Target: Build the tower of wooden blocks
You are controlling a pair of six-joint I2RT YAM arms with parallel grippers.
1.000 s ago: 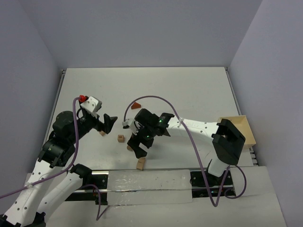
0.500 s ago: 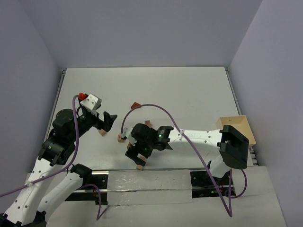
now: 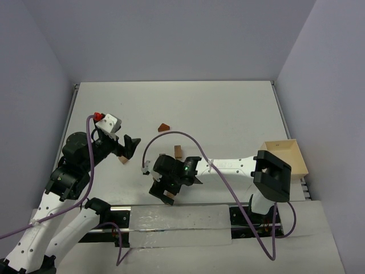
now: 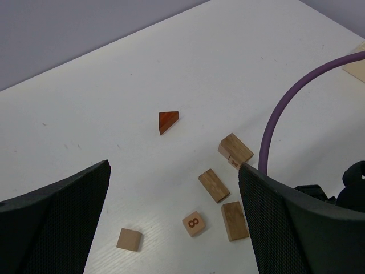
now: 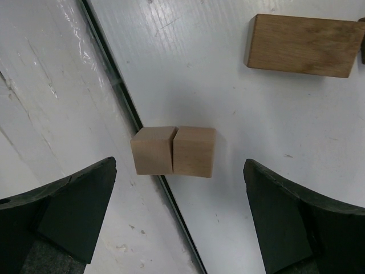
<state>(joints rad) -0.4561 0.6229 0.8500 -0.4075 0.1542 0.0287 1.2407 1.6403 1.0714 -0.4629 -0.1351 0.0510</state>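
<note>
Finds nothing stacked so far, only loose tower blocks [image 4: 214, 185] lying singly on the white bench [image 3: 228, 108], none on top of another. Through the left wrist view, counts a reddish-brown wedge [image 4: 167, 121] farthest out, then a tan brick [image 4: 235, 149], two more bricks nearer in, a cube marked 8 [image 4: 194, 223] just beside the nearest brick [image 4: 234, 220], and a plain cube [image 4: 129, 240] off to the left, apart from the rest. Holds the left gripper [image 4: 174, 168] wide apart and empty above that scatter, touching none of it. Has the right gripper [image 5: 179, 165] likewise spread wide, gripping nothing, pointed down at the near edge of the bench. Between its fingers [image 5: 63, 211], clear of both, shows a tan piece [image 5: 194, 151] sitting across the dark seam [image 5: 108, 63] at the bench edge: either two cubes pressed side by side or one block seen corner-on, hard to tell which. Shows a longer brick [image 5: 304, 45] up and to the right, apart from it. From above, puts a pale wooden tray [image 3: 288, 154] at the bench's right edge, partly behind the right arm, well apart from the blocks.
</note>
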